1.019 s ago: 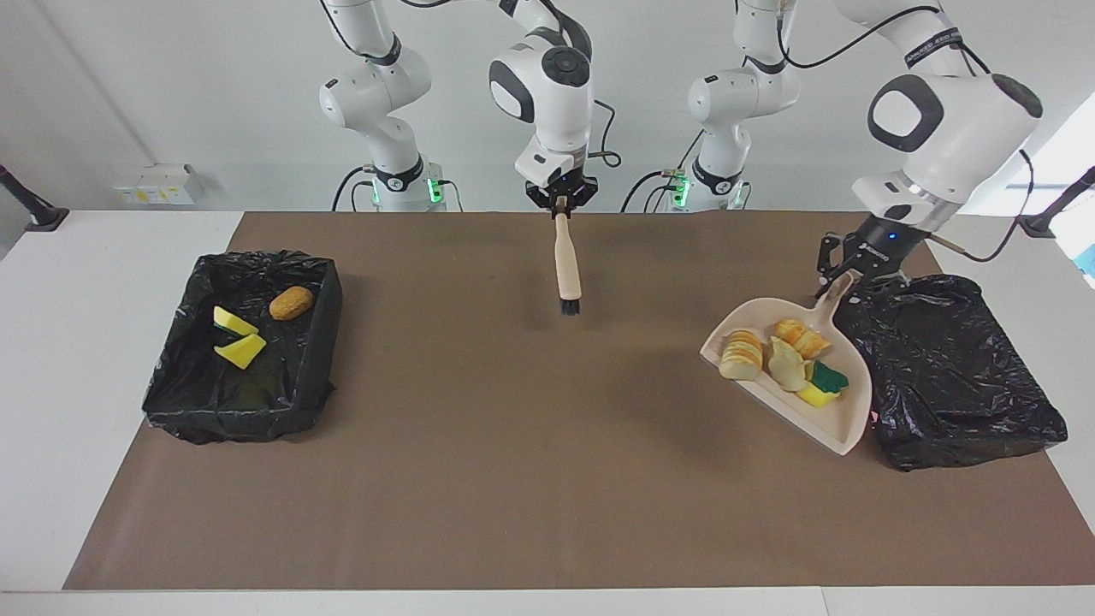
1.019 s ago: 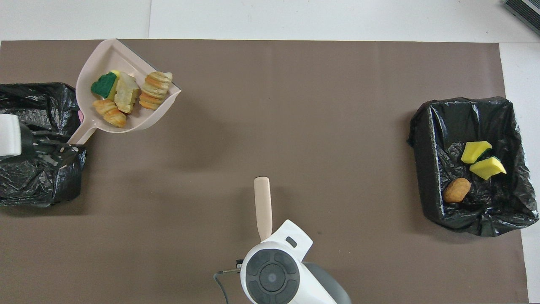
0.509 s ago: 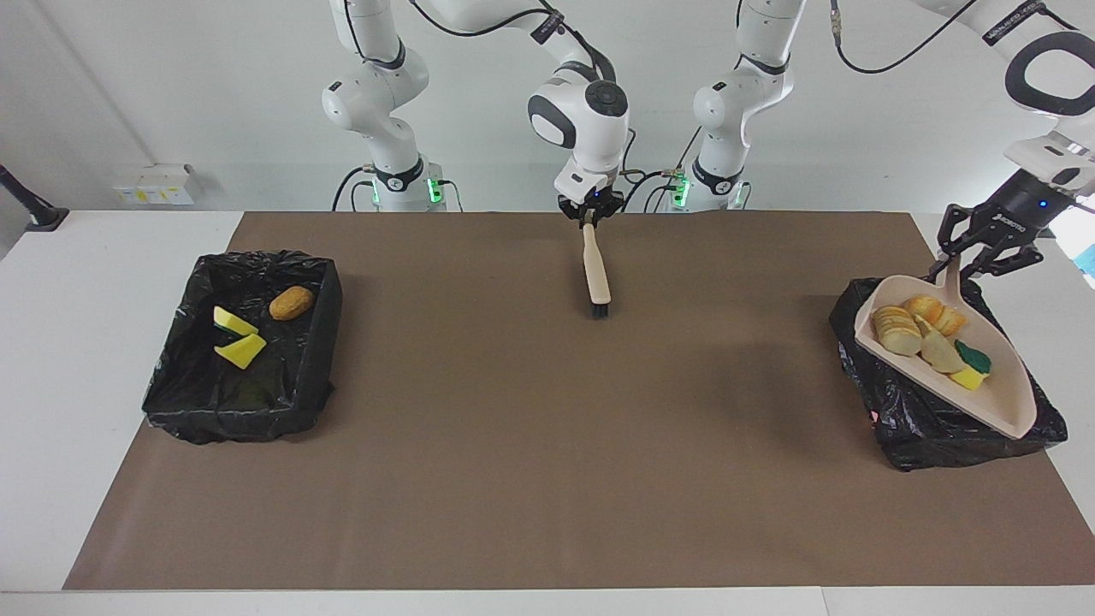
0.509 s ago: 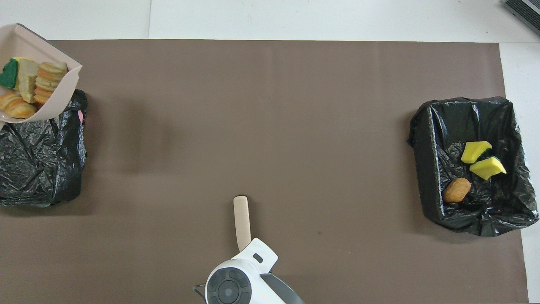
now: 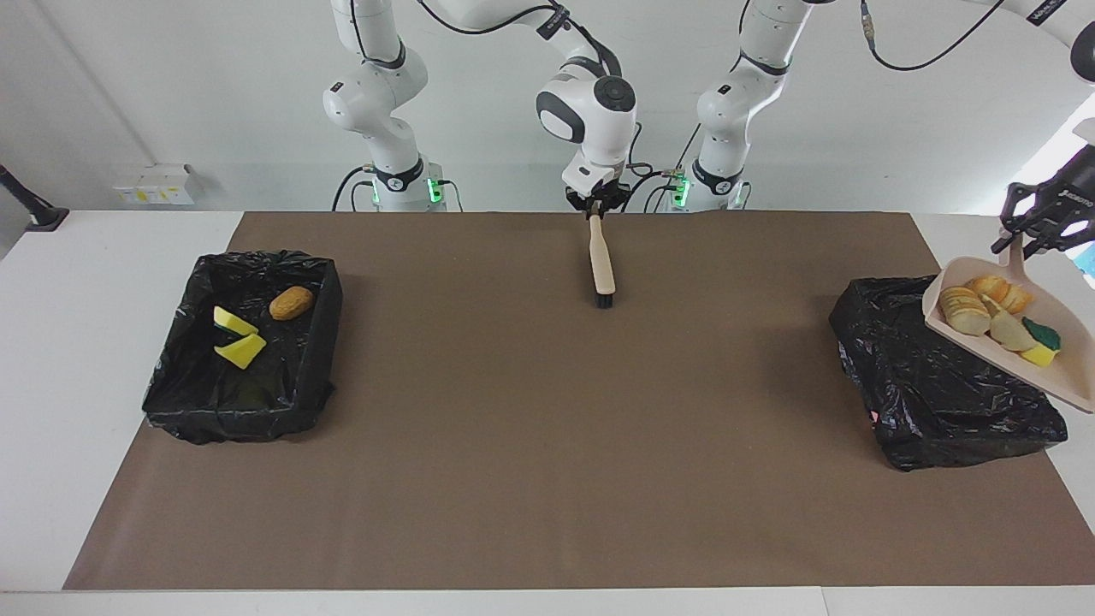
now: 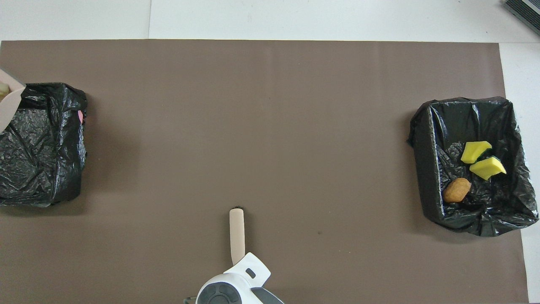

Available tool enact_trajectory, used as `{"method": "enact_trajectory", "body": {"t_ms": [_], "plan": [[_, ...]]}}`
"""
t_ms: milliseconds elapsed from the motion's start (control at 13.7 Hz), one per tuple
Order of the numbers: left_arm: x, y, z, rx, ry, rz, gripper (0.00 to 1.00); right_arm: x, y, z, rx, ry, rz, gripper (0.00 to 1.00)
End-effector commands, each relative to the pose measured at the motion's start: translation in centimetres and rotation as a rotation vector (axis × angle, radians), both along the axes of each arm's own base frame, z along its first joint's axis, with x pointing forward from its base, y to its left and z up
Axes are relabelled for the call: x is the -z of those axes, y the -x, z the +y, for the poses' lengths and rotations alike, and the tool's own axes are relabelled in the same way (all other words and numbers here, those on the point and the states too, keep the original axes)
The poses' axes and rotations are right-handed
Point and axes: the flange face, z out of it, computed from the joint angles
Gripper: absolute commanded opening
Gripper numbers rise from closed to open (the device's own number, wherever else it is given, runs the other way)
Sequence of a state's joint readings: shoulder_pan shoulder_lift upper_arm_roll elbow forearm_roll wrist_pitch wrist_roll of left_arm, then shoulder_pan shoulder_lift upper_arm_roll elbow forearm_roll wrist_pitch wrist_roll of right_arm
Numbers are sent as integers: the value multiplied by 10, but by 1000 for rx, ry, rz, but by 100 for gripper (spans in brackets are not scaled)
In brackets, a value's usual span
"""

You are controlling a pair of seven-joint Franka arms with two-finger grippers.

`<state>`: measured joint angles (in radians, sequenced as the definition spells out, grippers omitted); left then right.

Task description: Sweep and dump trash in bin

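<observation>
Risk: the beige plastic dustpan (image 5: 1039,351), gripped by its handle in the left jaws (image 5: 1031,239), hangs partly outside the black-lined bin (image 5: 932,376) below; tipping here could spill the 4 bread and sponge scraps (image 5: 997,316) onto the counter (image 5: 547,445). The right jaws (image 5: 596,208) clamp the beige brush (image 5: 601,265). The overhead view crops the dustpan.

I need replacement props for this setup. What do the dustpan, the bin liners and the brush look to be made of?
Dustpan: probably moulded plastic, smooth matte beige, one thin piece.
Bin liners: thin glossy black plastic film, crinkled, with highlights.
Brush: pale smooth handle, wood or plastic, cannot tell; short dark bristles at its tip.
</observation>
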<state>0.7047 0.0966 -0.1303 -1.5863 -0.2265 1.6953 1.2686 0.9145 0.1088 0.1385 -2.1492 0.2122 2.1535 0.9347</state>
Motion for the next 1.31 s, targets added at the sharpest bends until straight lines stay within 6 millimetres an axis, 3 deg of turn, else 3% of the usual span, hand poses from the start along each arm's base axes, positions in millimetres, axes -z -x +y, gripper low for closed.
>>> {"method": "enact_trajectory", "body": {"t_ms": [0,146,364,437,509,655,728,801,1019,1237], "plan": [[-8,3,20,55,-118,44,0,-5,10,-3,42,-4,11,10],[-12,3,27,86,-207,51,0,-6,10,-2,32,-2,14,17],[-9,6,31,115,-318,136,0,-8,8,0,31,-4,13,44],[-8,7,29,117,-312,143,0,-12,4,3,30,-2,19,60],[-6,8,28,117,-308,154,0,-21,-2,4,23,7,19,100],[-4,7,22,156,-373,232,0,-42,-17,0,28,11,26,100],[-3,0,4,199,-402,279,0,-52,-27,-6,10,14,37,100],[-2,1,-2,206,-407,313,0,-72,-43,-18,-18,4,43,100],[7,-3,-11,231,-424,339,0,-130,-105,-68,-112,-27,77,100],[16,-3,0,235,-470,360,0,-162,-152,-119,-193,-14,80,100]]}}
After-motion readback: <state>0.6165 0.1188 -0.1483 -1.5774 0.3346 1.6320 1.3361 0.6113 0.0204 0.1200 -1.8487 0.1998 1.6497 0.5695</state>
